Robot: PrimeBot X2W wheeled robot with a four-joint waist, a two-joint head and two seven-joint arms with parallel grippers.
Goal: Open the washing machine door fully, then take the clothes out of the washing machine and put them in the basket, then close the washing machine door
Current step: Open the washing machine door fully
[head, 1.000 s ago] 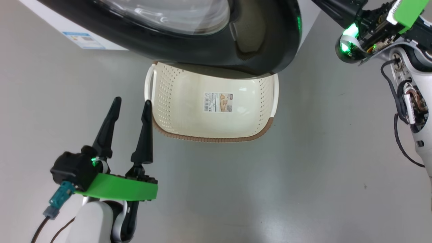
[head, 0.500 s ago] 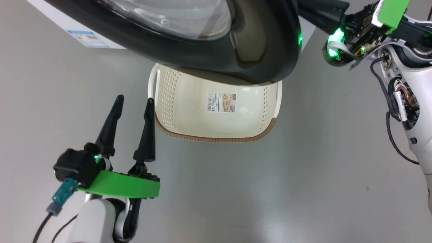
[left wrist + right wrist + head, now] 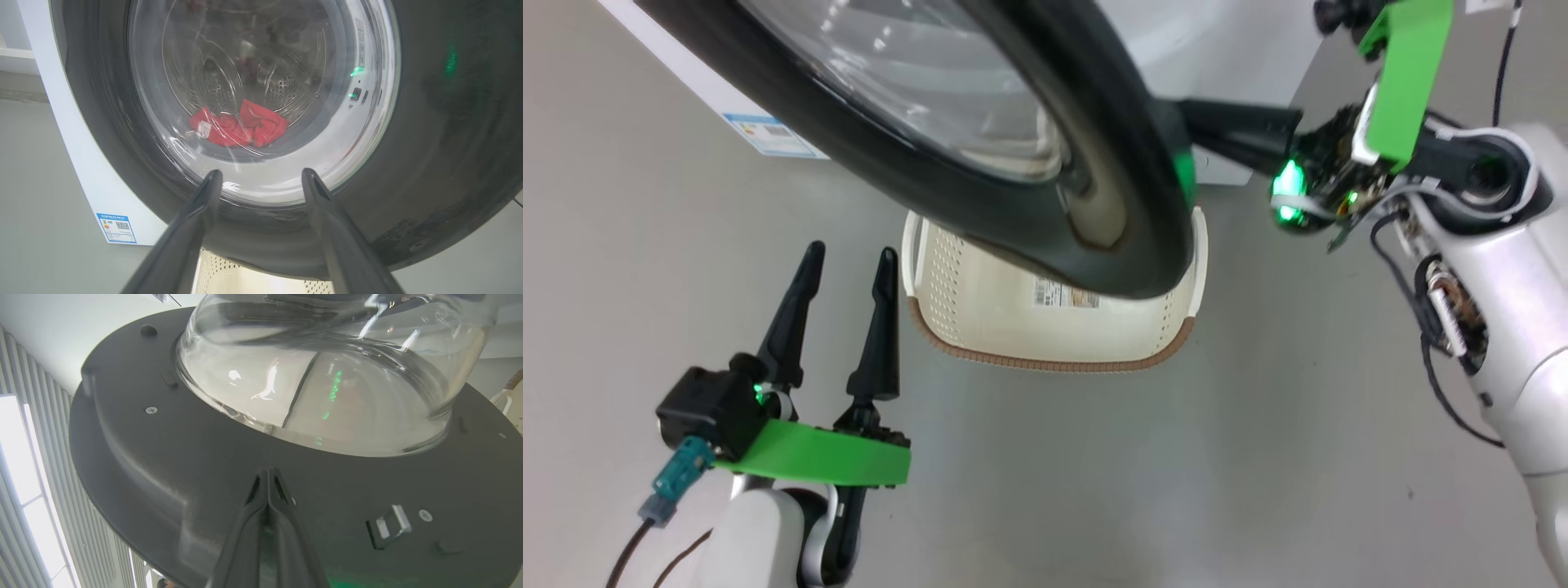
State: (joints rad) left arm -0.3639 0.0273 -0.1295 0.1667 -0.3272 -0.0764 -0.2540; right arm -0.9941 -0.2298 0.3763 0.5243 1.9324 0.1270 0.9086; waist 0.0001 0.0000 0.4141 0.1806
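the big round washing machine door with its glossy black rim and bulging clear glass window (image 3: 947,139) is part way open from the large white box-shaped washing machine (image 3: 1225,49), so the first step looks under way, not finished. behind the door, on its dark inner face just beside the glass bowl, the right gripper (image 3: 267,473) has its two long dark fingers pressed together with nothing between them. their tips appear to rest against that face, which i read as a push to swing the door wider. in front of the door and off to its hinge side, the left gripper (image 3: 849,249) hangs idle with its fingers spread apart, holding nothing. seen through the door's glass, the bright red soft fabric clothes with a small white tag (image 3: 239,128) lie in the steel drum beyond the door, untouched. under the door's lower edge sits the small cream-white perforated plastic basket with a brown woven-look rim (image 3: 980,302), holding no garments. left to do, by my judgement: open the door fully, move every garment to the basket, and close the door.
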